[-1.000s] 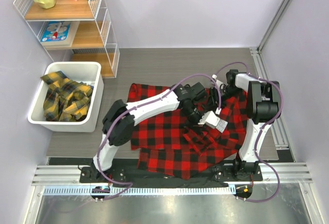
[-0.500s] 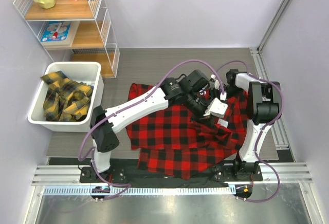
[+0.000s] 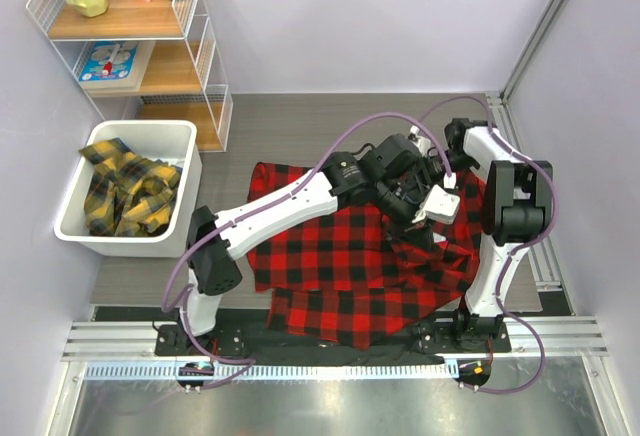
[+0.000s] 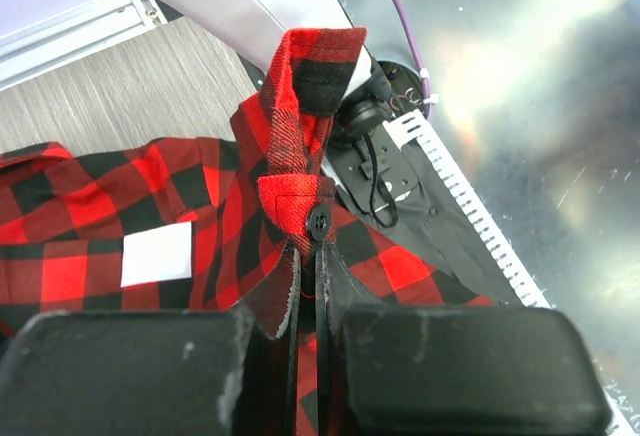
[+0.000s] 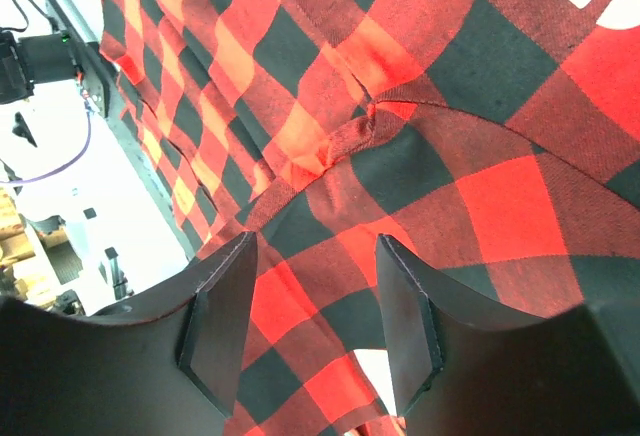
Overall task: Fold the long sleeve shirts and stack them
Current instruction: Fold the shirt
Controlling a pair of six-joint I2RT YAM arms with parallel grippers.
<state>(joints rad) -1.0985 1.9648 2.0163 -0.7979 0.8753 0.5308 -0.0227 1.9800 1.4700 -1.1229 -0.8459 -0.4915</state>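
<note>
1. Left claw (image 4: 318, 328): pressed together on the buttoned cuff (image 4: 308, 206) of the red-and-black shirt (image 3: 330, 256). The sleeve is lifted clear of the table (image 3: 300, 136) and hangs from this pinch, above the shirt's right-hand part.
2. Right claw (image 5: 312, 326): fingers spread, with nothing caught between them. Checked cloth lies close beneath. You cannot tell whether the tips touch it.
3. Red-and-black shirt: on the table between your two arms. It is mostly flat across the body and rumpled toward the right arm. A white patch (image 4: 157, 254) shows on the cloth.
4. Yellow-and-black shirts (image 3: 125, 196): heaped unfolded in the white bin (image 3: 140, 128) at the left, well apart from the work.
5. Step in hand, by judgement: the sleeve fold on the first shirt. No folded pile is started, so the task looks early.
6. Next move, by judgement: carry the cuff across the body and lower it until the sleeve lies flat, then let go. Set the right claw on the cloth near the shoulder to keep the body from dragging along.
7. Handling note: soft flannel slides and bunches, so a quick pull would likely undo the flat lay.
</note>
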